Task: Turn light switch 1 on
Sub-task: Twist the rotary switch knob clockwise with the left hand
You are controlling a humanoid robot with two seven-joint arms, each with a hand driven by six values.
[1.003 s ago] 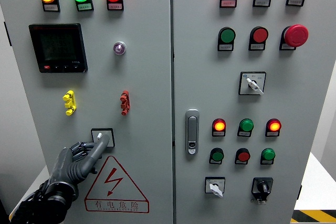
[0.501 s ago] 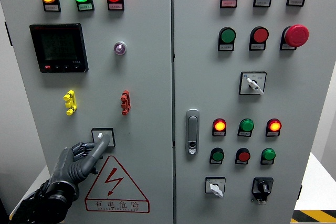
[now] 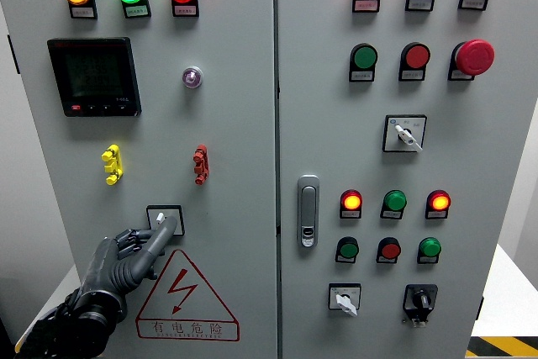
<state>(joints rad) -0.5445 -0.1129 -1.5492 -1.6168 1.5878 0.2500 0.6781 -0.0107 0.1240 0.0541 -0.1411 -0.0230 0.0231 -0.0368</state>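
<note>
The warning sign (image 3: 187,296) shows a lightning bolt above "有电危险".

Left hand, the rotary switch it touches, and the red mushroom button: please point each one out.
left hand (image 3: 126,256), head view, on the knuckles.
rotary switch (image 3: 161,217), head view, on its white knob.
red mushroom button (image 3: 475,56), head view, on its cap.

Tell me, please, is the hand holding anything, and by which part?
Nothing is held: the left hand only touches the switch knob with one extended fingertip.

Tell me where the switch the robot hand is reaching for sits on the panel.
In the head view the rotary switch is low on the left cabinet door, just above the lightning warning sign and below the yellow clip, with the left robot hand touching it.
</note>
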